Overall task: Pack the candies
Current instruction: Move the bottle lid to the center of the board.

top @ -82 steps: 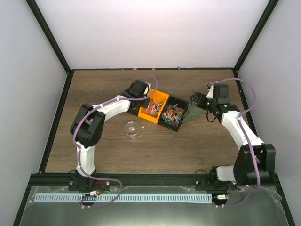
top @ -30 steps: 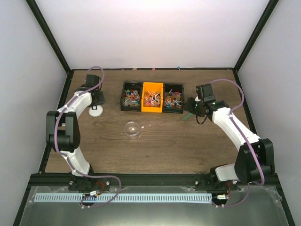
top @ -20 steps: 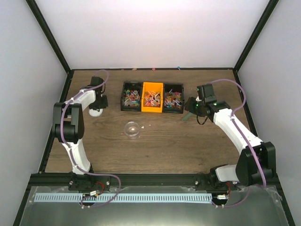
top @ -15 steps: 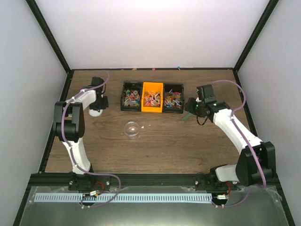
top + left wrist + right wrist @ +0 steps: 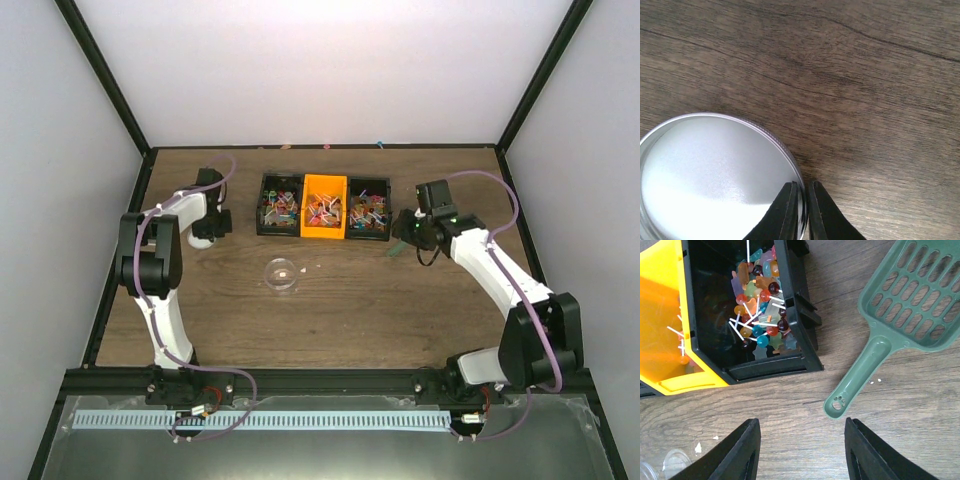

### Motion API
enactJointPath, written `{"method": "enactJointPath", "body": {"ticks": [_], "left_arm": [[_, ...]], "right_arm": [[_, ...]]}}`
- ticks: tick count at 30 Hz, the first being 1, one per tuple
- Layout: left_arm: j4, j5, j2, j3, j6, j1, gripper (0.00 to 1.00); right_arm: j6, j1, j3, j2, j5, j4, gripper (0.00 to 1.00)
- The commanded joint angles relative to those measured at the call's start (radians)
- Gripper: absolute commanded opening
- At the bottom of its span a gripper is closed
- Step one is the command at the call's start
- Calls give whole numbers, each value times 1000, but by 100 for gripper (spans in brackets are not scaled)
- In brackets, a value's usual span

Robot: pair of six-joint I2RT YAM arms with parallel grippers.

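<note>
Three bins (image 5: 324,178) in a row at the back, all loaded with candies (image 5: 757,320) in mixed colours. Just right of the end black bin (image 5: 795,315), green scoop (image 5: 875,360) flat on the table (image 5: 400,310). Clear jar (image 5: 282,273) alone in front of the bins. Far left, silver lid (image 5: 715,175) lying flat. Left gripper (image 5: 802,186) pinched almost closed across the lid's rim. Right gripper (image 5: 801,427) half open above the scoop's handle end, gripping nothing.
</note>
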Motion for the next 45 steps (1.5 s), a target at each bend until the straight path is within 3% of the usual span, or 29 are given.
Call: {"method": "enactJointPath", "body": {"ticks": [1, 11, 25, 27, 35, 39, 45], "left_arm": [[3, 8, -12, -41, 9, -9, 9], [12, 22, -90, -138, -1, -39, 4], [4, 68, -277, -343, -39, -187, 4], [11, 75, -300, -371, -44, -191, 9], [7, 78, -370, -365, -45, -191, 57], [24, 99, -438, -352, -68, -191, 67], [91, 43, -528, -349, -104, -191, 72]], "right_arm": [[-12, 6, 28, 16, -7, 16, 48], [-18, 7, 32, 37, -32, 24, 48], [-16, 9, 25, 22, -32, 7, 51], [-13, 9, 35, 21, 1, -1, 53], [100, 9, 43, 50, 160, -62, 72], [159, 9, 52, 105, 183, -81, 73], [235, 10, 82, 218, 175, -72, 74]]}}
